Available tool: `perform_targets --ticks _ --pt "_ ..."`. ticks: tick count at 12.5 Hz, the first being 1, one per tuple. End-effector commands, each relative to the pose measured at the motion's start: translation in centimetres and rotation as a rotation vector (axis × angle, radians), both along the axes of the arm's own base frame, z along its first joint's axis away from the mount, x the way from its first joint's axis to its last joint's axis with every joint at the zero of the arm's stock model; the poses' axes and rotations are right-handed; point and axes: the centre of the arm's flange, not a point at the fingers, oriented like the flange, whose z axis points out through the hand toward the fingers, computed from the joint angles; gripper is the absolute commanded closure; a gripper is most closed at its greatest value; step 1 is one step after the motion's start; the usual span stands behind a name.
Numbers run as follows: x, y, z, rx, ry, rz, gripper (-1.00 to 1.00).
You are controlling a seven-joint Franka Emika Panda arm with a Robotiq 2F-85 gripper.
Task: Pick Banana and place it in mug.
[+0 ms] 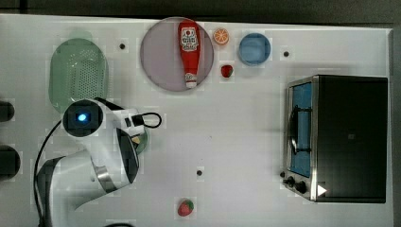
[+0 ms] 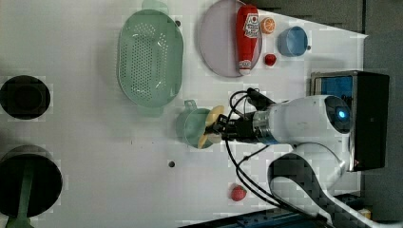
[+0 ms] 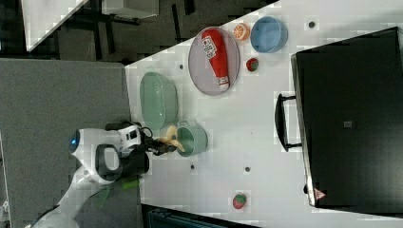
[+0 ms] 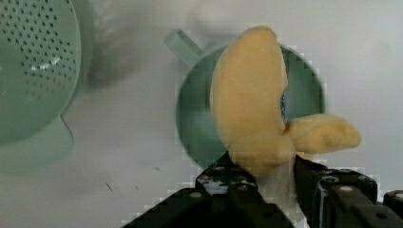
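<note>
The banana hangs in the gripper, clamped between its jaws near the stem end, directly over the open mouth of the mug. In the left view the banana crosses the mug's rim on the left view's right side. It looks like a light toy fruit, soft and plush, probably soft enough to give in a narrow pinch; holding it near one end lets the long body drop in first, though it seems longer than the mug is wide and may end up leaning on the rim. The mug itself appears empty. Just beside it, the pale green colander holds nothing visible. Farther off, the plate carries a ketchup bottle, and the blue bowl looks empty, with an orange slice and a strawberry near it on the table
</note>
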Motion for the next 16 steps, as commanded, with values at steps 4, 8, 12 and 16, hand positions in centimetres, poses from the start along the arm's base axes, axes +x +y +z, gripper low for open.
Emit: perform_targets --ticks 4,8,12,16 --pt "-1.2 0.3 0.0 -0.058 -0.034 -0.147 -0.43" --pt "-0.4 0.5 0.9 -0.029 -0.098 -0.151 -1.00" --pt "1.4 -1.4 7.3 -0.021 -0.218 -0.207 -1.00" --pt "2.5 -8.1 17.2 -0.086 -0.260 -0.272 -1.00"
